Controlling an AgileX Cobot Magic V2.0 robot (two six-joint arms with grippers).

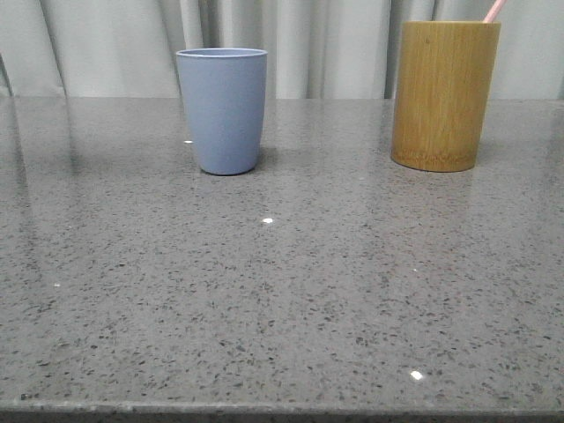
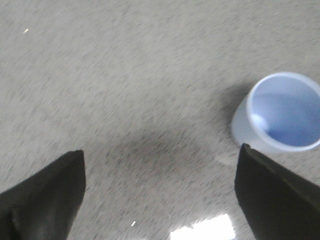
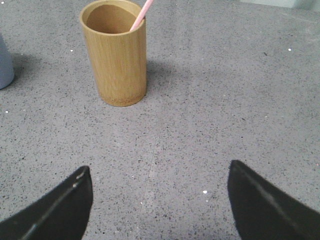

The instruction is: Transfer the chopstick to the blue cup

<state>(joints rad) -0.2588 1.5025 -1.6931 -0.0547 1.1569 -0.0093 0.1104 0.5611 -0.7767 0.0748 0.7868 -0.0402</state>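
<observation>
The pale blue cup (image 1: 222, 109) stands upright at the back left of the grey speckled table, with nothing inside it (image 2: 283, 112). A pale-pink chopstick (image 1: 493, 10) pokes out of the taller yellow-brown bamboo holder (image 1: 444, 93) at the back right, leaning on its rim (image 3: 141, 14). My left gripper (image 2: 160, 155) hangs open above bare table, the blue cup just beyond one fingertip. My right gripper (image 3: 159, 172) is open too, empty, some way short of the bamboo holder (image 3: 116, 52). Neither gripper shows in the front view.
A pale curtain (image 1: 115, 44) hangs behind the table. The table's front edge (image 1: 282, 410) runs along the bottom of the front view. A sliver of the blue cup (image 3: 5, 62) shows beside the holder in the right wrist view.
</observation>
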